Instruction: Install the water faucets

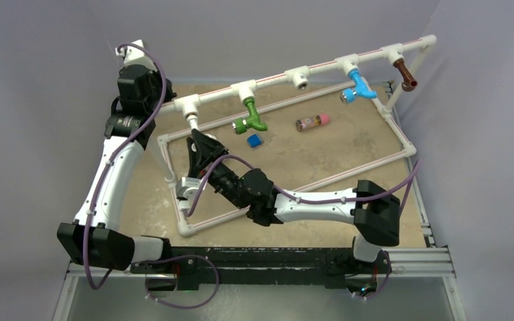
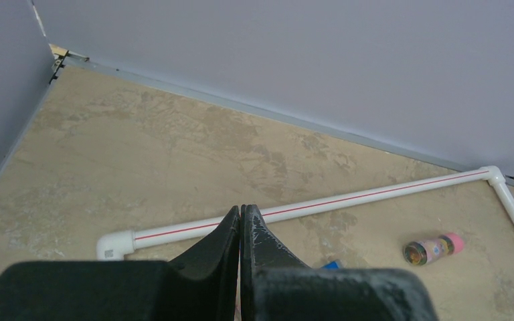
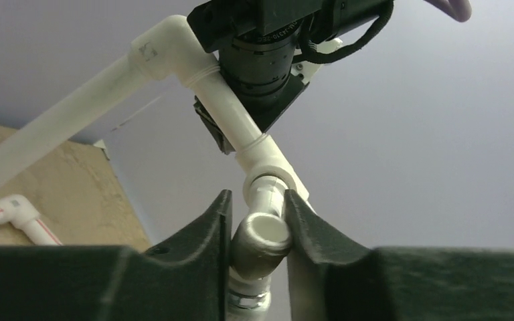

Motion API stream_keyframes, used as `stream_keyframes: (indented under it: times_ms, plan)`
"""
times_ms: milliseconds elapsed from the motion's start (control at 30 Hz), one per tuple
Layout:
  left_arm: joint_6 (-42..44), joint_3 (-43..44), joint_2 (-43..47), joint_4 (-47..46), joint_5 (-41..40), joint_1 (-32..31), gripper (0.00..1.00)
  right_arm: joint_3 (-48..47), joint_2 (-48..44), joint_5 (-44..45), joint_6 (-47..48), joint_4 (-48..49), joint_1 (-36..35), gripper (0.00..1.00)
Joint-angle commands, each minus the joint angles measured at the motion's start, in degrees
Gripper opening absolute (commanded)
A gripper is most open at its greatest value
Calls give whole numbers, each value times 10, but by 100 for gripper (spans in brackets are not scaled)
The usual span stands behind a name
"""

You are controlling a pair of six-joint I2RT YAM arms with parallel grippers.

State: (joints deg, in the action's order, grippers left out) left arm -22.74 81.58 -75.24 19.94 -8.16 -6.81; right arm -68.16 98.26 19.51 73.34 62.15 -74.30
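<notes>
This was a robotics lab cell: plain lilac-grey partition walls [image 1: 40, 67] boxed in a tan mottled tabletop [image 1: 348, 147], and two white-and-black cabled robot arms [image 1: 110, 177] stood along a slotted aluminium rail [image 1: 428, 257].

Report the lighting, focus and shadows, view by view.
Top external: even soft light, sharp throughout, faint shadows on the table. Left wrist: the shut left gripper is dark and soft-edged; the table beyond is crisp. Right wrist: the right gripper reads near-black around the white faucet, whose lower half is shaded.

Cube [image 1: 253, 140] just before faucet [image 1: 249, 120], left of can [image 1: 312, 122]
</notes>
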Motion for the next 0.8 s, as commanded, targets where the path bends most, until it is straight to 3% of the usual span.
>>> stream_keyframes:
  times_ms: [0, 133, 400, 767]
  plan:
    - [12, -32, -6, 42, -15, -3, 0, -15, 2, 38, -23, 41, 3, 25]
    - [7, -39, -6, 42, -8, -3, 0, -20, 16, 73, -67, 84, 3, 0]
    - [9, -46, -4, 42, -7, -3, 0, -37, 33, 156, -341, 184, 0, 0]
    - [6, -51, -8, 40, 8, -2, 0, -35, 23, 234, -764, 219, -4, 0]
